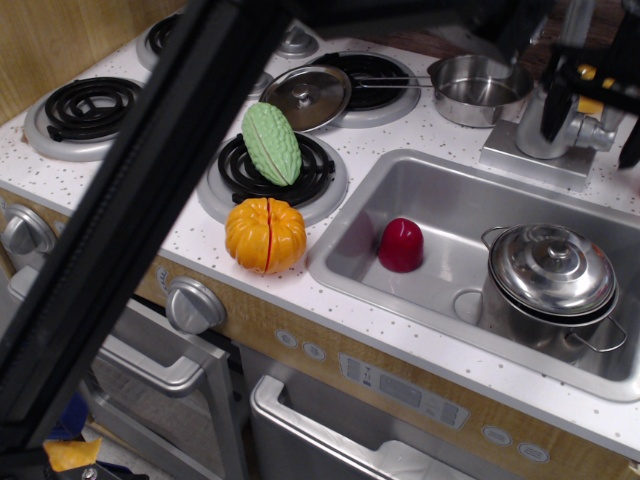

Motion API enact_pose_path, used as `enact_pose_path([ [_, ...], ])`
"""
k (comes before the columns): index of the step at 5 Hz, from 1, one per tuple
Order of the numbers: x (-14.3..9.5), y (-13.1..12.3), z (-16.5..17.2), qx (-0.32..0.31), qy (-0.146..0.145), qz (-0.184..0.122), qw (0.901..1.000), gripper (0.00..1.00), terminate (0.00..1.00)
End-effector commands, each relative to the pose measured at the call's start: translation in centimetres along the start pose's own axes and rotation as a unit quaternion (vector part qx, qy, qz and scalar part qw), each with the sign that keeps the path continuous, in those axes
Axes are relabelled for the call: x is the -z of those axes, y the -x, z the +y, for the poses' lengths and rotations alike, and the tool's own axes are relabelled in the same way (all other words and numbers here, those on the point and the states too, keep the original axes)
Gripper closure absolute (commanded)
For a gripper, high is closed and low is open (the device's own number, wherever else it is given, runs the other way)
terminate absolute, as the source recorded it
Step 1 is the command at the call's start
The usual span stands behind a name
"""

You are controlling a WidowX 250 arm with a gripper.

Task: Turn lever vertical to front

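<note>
lever [598, 131], short bar, pointing up, leaning slightly right

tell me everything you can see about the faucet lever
The lever is a short, rounded, silver-grey bar, shiny like metal or plated plastic. It stands up from a short stub on the right of the faucet, steeply tilted, behind the sink. The dark pincer hangs over it, one finger on either side; contact is unclear.
</note>
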State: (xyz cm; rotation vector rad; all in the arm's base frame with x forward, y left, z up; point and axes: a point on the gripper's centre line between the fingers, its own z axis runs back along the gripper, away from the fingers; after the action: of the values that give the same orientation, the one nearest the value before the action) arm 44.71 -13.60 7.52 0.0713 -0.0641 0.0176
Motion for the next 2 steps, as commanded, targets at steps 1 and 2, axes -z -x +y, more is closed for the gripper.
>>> enact_pose_path([
  [1,-4.20,-1.31,-0.20,-0.009,-0.022,-0.073,0.9970,0.00,0.00],
  [2,-4.18,-2.21,-0.60,-0.015,-0.051,-0.126,0.9906,0.00,0.00],
])
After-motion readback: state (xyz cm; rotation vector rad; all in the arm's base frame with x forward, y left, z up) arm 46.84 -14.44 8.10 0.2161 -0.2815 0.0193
